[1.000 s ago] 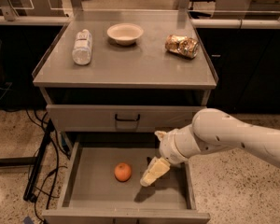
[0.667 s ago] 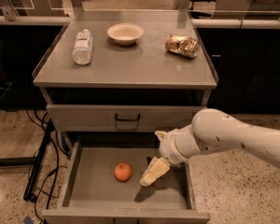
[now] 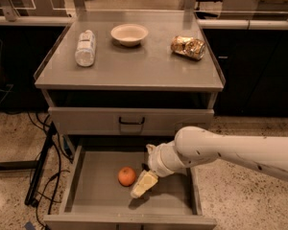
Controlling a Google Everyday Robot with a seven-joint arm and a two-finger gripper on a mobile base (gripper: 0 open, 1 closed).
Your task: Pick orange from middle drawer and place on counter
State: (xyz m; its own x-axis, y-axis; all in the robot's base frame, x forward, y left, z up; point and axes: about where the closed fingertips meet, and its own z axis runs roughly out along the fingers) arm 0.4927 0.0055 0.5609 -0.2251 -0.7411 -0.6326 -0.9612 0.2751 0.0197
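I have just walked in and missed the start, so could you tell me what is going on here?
The robot's arm reaches into the open middle drawer, with its gripper low over the drawer floor, close beside the orange. The orange lies on the drawer floor, not yet lifted. On the counter above are a bottle on its side, a bowl and a foil snack bag.

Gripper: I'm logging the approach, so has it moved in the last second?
Yes. The cream gripper has shifted left, toward the small round orange, judged against the wide grey metal middle drawer.
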